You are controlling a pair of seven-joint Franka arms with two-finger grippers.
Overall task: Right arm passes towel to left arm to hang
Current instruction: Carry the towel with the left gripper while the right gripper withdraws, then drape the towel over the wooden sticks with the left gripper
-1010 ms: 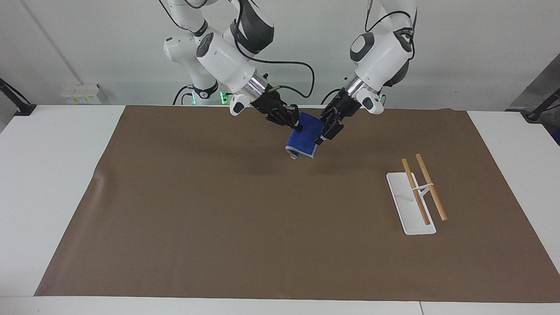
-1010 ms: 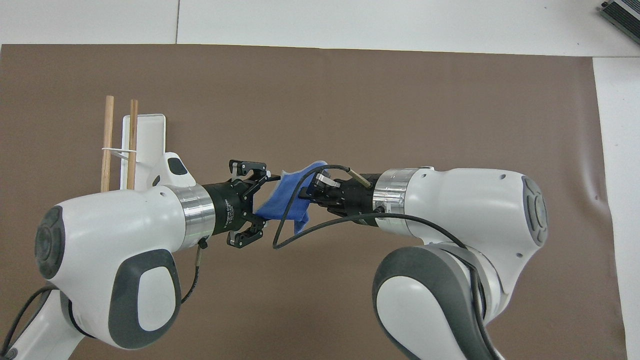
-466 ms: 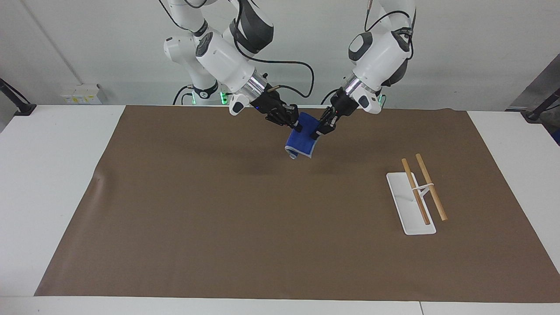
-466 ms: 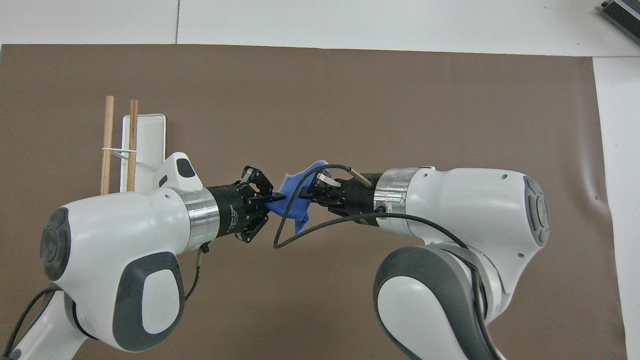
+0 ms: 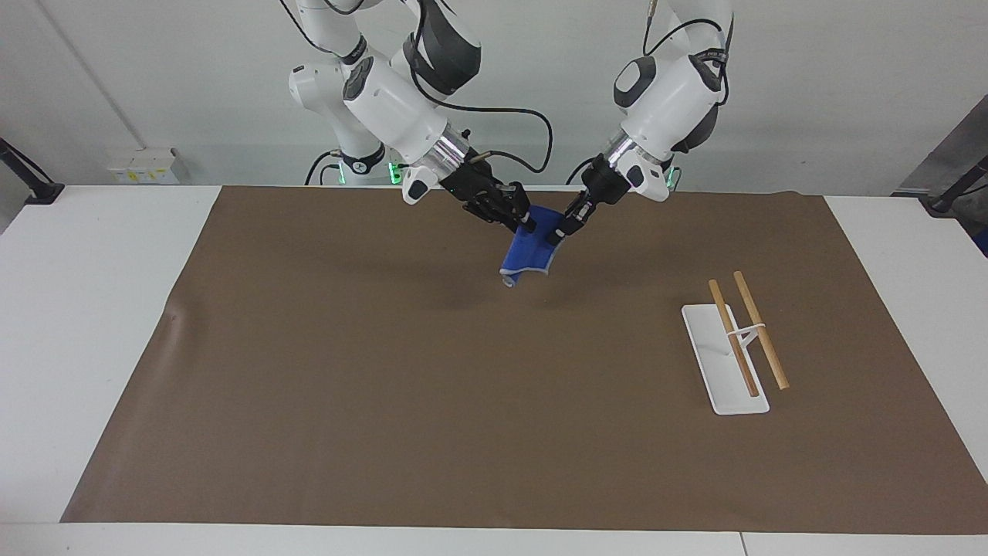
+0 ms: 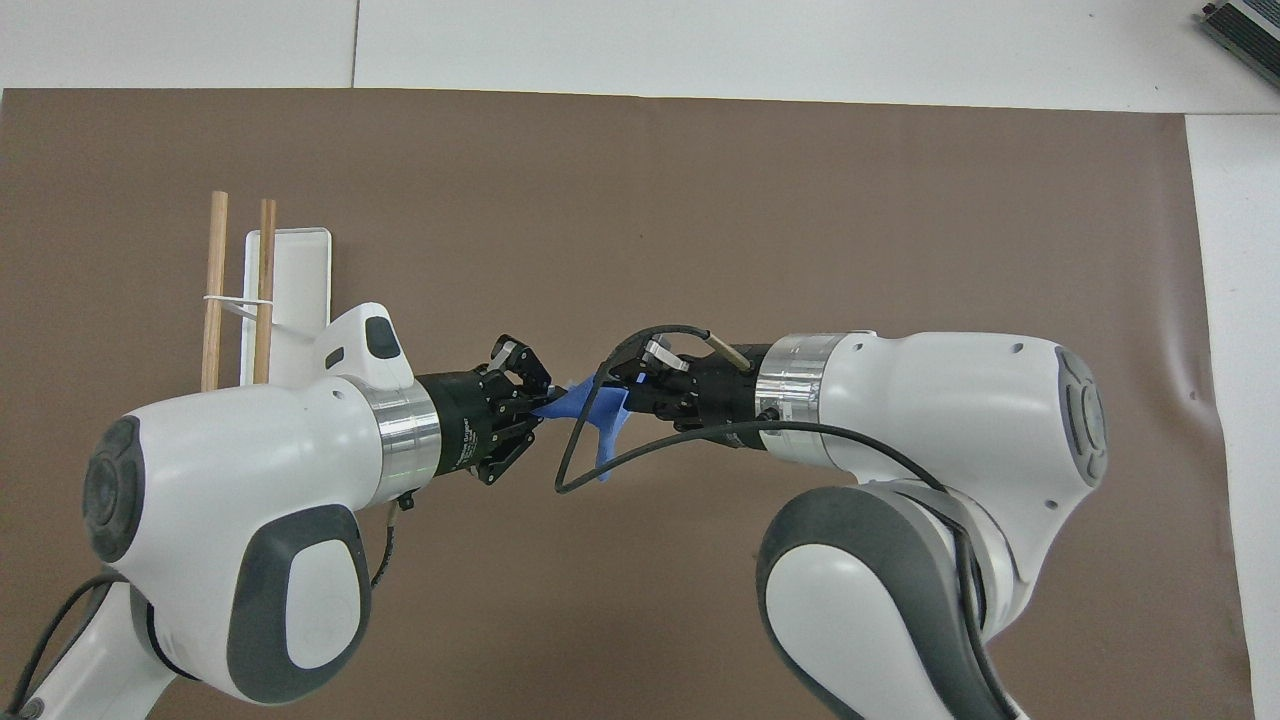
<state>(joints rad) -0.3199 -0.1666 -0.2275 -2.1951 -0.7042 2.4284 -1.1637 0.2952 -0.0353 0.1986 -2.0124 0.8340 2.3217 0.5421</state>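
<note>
In the facing view, two white jointed arms meet above the brown mat (image 5: 463,401) covering the white counter (image 5: 93,309). A small royal-blue folded cloth towel (image 5: 527,253) hangs between them in the air. The left gripper (image 5: 557,234) is clenched on the towel's upper corner. The right gripper (image 5: 526,224) touches the towel's other upper corner; whether it is letting go cannot be told. A white rack with two wooden rods (image 5: 737,347) stands toward the left arm's end.

In the overhead view, the left gripper (image 6: 545,408) pinches the towel (image 6: 595,420), drawn taut to the right gripper (image 6: 622,390).

To hand over well, the right gripper should probably release fully before the left arm pulls away.
</note>
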